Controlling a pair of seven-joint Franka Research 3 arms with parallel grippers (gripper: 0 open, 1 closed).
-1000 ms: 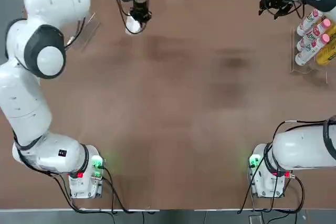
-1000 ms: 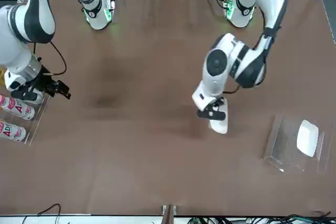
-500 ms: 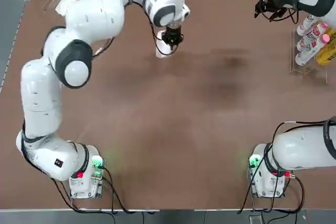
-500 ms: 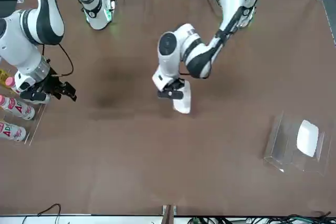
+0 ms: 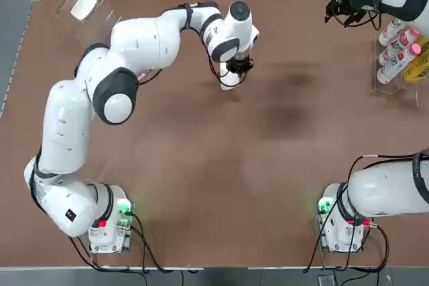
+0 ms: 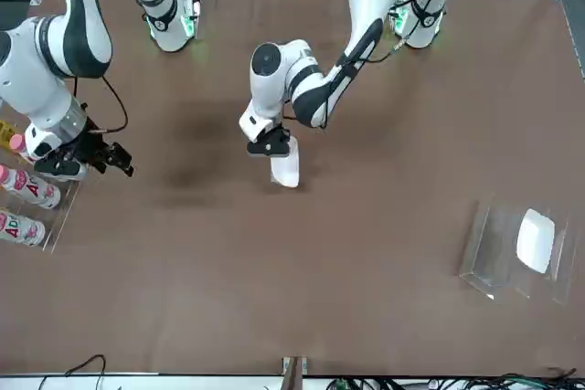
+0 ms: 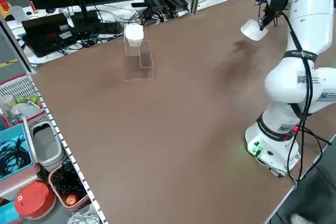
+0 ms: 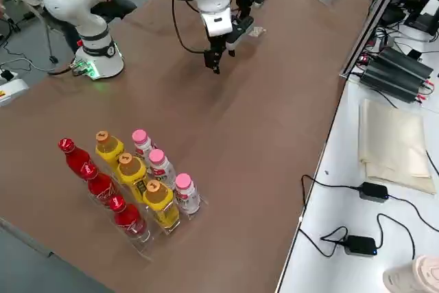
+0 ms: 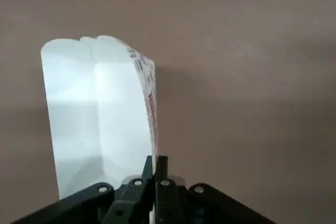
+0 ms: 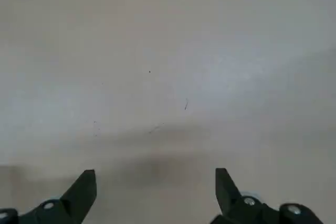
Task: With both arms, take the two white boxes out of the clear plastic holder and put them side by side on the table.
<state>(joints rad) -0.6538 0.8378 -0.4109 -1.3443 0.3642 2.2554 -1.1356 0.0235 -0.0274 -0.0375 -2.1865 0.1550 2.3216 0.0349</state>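
- Left gripper (image 6: 271, 145) is clamped tight on one white box (image 6: 285, 170), pinching its thin top flap; probably light, crushable card.
- Second box (image 6: 536, 240) sits in the clear holder (image 6: 489, 253) at four o'clock; the right gripper (image 6: 114, 160) gapes empty.

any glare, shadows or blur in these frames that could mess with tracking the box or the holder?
Top view: soft dark shadow patches on the table. Front view: the clear plastic holder shows only by glinting edges. Left wrist view: the white box is sharp but unevenly lit. Right wrist view: the table looks washed out.

Bare table (image 5: 221, 165) mid-span, bottle rack (image 5: 401, 51) crowding right edge
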